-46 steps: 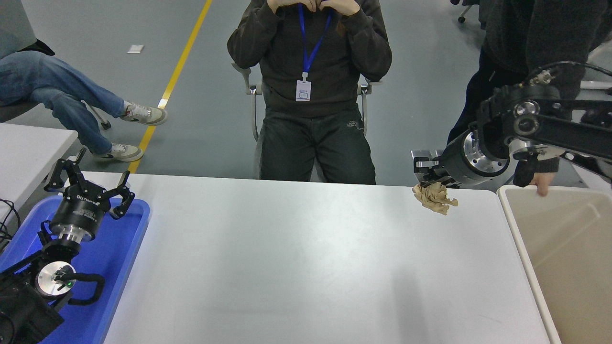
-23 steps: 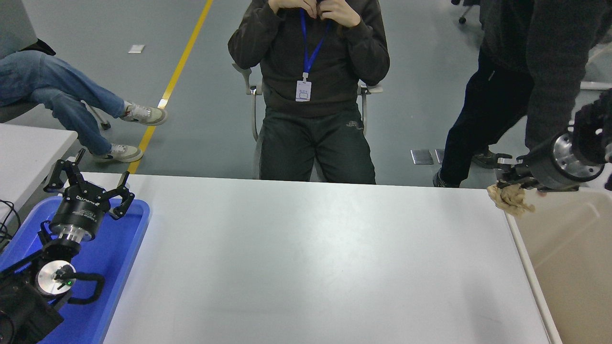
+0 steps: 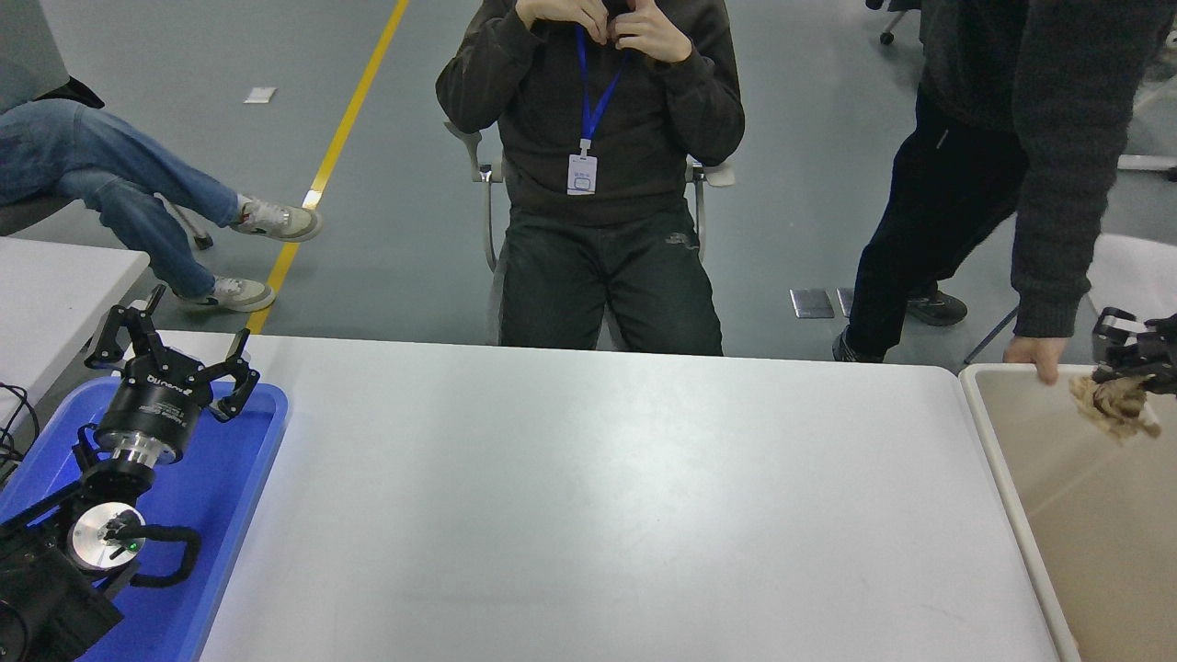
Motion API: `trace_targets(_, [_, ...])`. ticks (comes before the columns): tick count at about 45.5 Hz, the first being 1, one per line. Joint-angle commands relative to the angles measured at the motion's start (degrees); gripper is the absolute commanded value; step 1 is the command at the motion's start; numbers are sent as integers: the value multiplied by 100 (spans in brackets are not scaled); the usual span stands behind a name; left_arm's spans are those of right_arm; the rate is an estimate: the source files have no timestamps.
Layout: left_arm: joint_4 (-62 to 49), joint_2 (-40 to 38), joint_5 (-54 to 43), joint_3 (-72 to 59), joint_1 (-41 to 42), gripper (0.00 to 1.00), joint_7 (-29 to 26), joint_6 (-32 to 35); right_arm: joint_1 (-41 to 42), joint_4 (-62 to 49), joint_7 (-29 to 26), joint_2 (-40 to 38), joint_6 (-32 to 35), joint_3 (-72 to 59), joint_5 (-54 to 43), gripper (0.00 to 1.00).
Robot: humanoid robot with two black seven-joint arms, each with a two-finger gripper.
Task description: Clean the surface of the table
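Note:
The table surface [image 3: 588,496] is a wide light grey-white top filling the middle of the head view. At the right edge my right gripper [image 3: 1124,366] is shut on a crumpled tan wad of paper [image 3: 1113,405], which hangs over the inside of the beige bin [image 3: 998,441]. My left gripper [image 3: 170,354] is parked at the lower left, open, above the blue tray [image 3: 248,496].
A person's hand [image 3: 1034,354] rests on the bin's far rim, close to my right gripper. Another person sits on a chair [image 3: 598,184] behind the table's far edge. A third person's legs [image 3: 138,193] are at the upper left, beside a second white table [image 3: 55,294].
My right gripper has carried the tan wad to the right, from over the table's far right corner to above the inside of the beige bin. The left arm has stayed still.

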Motion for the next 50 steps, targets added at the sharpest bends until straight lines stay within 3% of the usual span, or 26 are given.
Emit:
trace_targets(1, [0,0,0,0,0,100,0,-3,-534,-959,423,101,-8,26,48,0])
trace_targets(14, [0,0,0,0,0,100,0,-3,-1404,-2881,1143,1128,-44,122,92,0])
trace_targets(26, [0,0,0,0,0,100,0,-3,-1967,-4930,1389,2183,-35,79,92,0])
trace_targets(35, [0,0,0,0,0,100,0,-3,-2196,-5731,1697,2649,-52,35,92,0])
trace_targets(50, [0,0,0,0,0,100,0,6,-2521,-6233,3103,3046,-149,-395,83,0])
